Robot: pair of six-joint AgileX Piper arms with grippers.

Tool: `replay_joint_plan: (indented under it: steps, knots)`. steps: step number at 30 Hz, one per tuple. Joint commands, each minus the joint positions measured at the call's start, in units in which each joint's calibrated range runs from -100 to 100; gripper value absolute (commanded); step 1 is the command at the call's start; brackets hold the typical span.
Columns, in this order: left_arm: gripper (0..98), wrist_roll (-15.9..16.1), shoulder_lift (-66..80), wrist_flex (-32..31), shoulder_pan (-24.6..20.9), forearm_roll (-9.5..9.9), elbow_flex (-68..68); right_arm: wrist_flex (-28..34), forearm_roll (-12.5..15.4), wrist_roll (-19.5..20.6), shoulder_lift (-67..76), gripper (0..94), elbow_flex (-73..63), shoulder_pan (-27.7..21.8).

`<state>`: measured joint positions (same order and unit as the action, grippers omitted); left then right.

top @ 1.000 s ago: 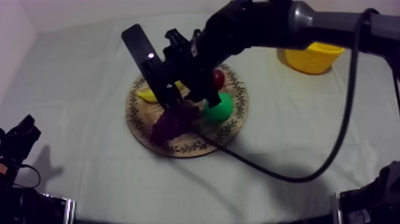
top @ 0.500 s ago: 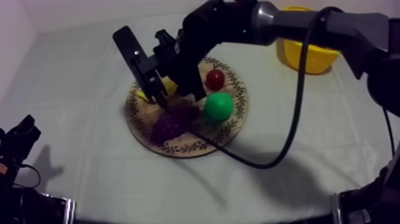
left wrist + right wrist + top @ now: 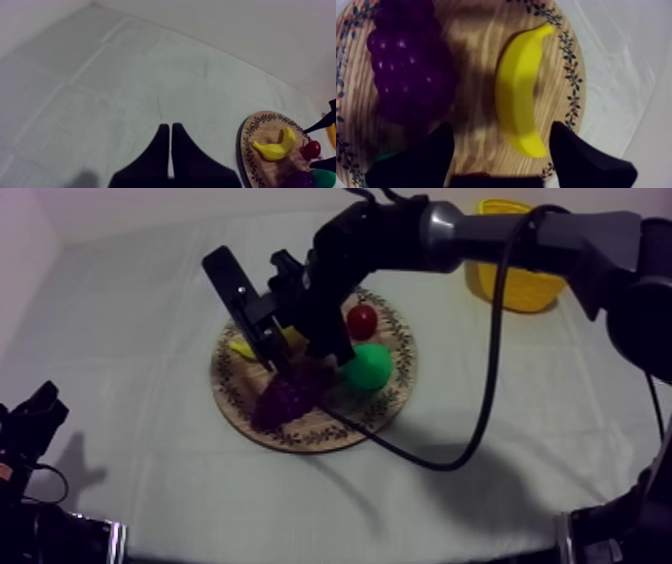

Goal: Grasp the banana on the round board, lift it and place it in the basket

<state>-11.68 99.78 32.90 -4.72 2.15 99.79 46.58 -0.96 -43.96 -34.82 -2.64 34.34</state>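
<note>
The yellow banana (image 3: 518, 90) lies on the round wooden board (image 3: 473, 30) beside a purple bunch of grapes (image 3: 406, 60). My right gripper (image 3: 501, 131) hovers just above it, open, with the banana ahead between the two fingers and no contact visible. In the top view the right gripper (image 3: 310, 358) hangs over the board (image 3: 300, 438) and hides most of the banana (image 3: 240, 346). The yellow basket (image 3: 515, 288) stands at the far right, behind the arm. My left gripper (image 3: 170, 135) is shut on nothing and rests low at the left (image 3: 35, 413).
A round green fruit (image 3: 367, 368) and a small red fruit (image 3: 361, 321) sit on the board's right half, and the grapes (image 3: 285, 393) on its near side. The right arm stretches across from the upper right. Bare cloth surrounds the board.
The right gripper has shifted slightly right and down over the banana, still open. The fruit and the left arm have not moved.
</note>
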Motion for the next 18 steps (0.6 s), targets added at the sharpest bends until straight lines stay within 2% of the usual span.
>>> replay_joint_plan:
  steps: [1, 11, 18]
  knots:
    - [0.1, 0.0, 0.0, 0.0, 0.0, 0.03, 0.0, -1.4, -0.3, 0.4, -0.4, 55.8, 0.5, 0.1]
    - [0.1, 0.0, 0.0, 0.0, 0.0, 0.03, 0.0, -3.6, -0.7, 1.1, -3.7, 55.5, -1.2, 0.0]
    - [0.1, 0.0, 0.0, 0.0, 0.0, 0.03, 0.0, -2.8, -0.5, 1.0, -5.6, 46.0, -4.4, -0.6]
